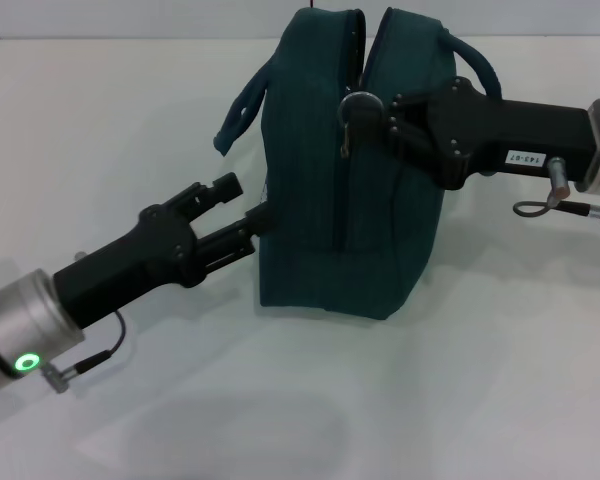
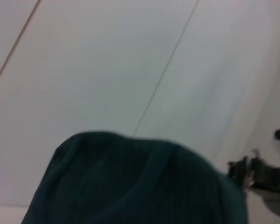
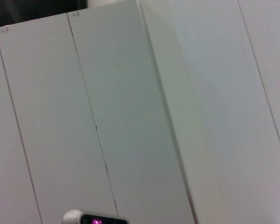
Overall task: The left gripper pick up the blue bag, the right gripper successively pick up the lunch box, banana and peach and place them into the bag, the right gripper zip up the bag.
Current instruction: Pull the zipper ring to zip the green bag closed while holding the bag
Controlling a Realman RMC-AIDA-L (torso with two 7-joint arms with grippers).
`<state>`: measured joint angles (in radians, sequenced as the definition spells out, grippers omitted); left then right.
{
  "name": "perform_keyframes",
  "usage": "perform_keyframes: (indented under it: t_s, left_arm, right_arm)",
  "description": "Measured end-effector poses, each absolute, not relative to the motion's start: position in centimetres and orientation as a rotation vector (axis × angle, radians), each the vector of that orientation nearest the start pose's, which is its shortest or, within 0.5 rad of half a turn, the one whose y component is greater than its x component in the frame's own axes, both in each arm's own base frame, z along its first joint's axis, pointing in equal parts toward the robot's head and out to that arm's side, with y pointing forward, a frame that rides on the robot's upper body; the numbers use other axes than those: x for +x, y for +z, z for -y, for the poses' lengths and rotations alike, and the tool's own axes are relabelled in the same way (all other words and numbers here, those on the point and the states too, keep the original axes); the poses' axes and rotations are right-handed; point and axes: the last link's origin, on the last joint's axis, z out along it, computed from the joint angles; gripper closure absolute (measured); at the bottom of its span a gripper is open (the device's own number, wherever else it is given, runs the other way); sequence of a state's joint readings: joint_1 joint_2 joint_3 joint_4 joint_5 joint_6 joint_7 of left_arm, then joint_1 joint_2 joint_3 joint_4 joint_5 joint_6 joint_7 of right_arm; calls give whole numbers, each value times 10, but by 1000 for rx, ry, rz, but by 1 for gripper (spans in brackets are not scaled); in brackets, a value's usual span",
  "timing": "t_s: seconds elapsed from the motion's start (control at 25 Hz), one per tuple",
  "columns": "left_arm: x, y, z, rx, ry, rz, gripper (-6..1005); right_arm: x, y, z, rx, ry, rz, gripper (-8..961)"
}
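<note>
- Blue bag point(image 1: 345, 190): dark teal fabric, standing upright on the white table point(image 1: 280, 400) near the middle of the head view; the same cloth fills the lower part of the left wrist view point(image 2: 130, 182).
- Handling, judged: soft, ribbed cloth that gives under pressure; sides would likely sag or fold if pulled unevenly. It looks full-bodied, so probably loaded and somewhat heavy, though the contents are hidden.
- Zip line point(image 1: 352, 200): runs over the top and down the facing side. The top seam shows a narrow gap; how far it is closed I cannot tell.
- Best hold, judged: the small zip pull point(image 1: 346, 135) for closing; the bag's edge or carry strap point(image 1: 242, 105) for steadying.
- Right gripper point(image 1: 365, 112): at the upper face of the bag, fingers drawn narrow about the dark zip pull, seemingly pinching it.
- Left gripper point(image 1: 248, 208): low at the bag's left edge; one finger touches the cloth, the other stands apart above it, so the fingers sit spread rather than clamped.
- Second strap point(image 1: 475, 60): loops behind the right arm, near enough to snag.
- Lunch box, banana, peach: none visible.
- Right wrist view: mostly pale wall panels point(image 3: 130, 116), with a small pink-lit device at the bottom edge.
</note>
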<state>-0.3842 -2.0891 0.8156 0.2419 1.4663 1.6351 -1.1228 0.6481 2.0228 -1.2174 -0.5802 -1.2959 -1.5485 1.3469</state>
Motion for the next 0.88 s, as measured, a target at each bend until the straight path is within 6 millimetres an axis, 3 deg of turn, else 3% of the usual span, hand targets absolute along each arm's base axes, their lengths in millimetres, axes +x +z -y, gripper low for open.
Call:
perform_keyframes:
  t_s: [0.36, 0.68, 0.88]
  left_arm:
    - [-277, -45, -272, -2364, -1266, 910, 168]
    - [-272, -54, -273, -2419, -1244, 906, 324]
    - [-271, -54, -272, -2421, -1243, 905, 492]
  right_arm:
    - [158, -11, -353, -2782, 1223, -359, 945]
    - [162, -14, -353, -2769, 1239, -408, 945]
    - [164, -14, -352, -2764, 1241, -416, 945]
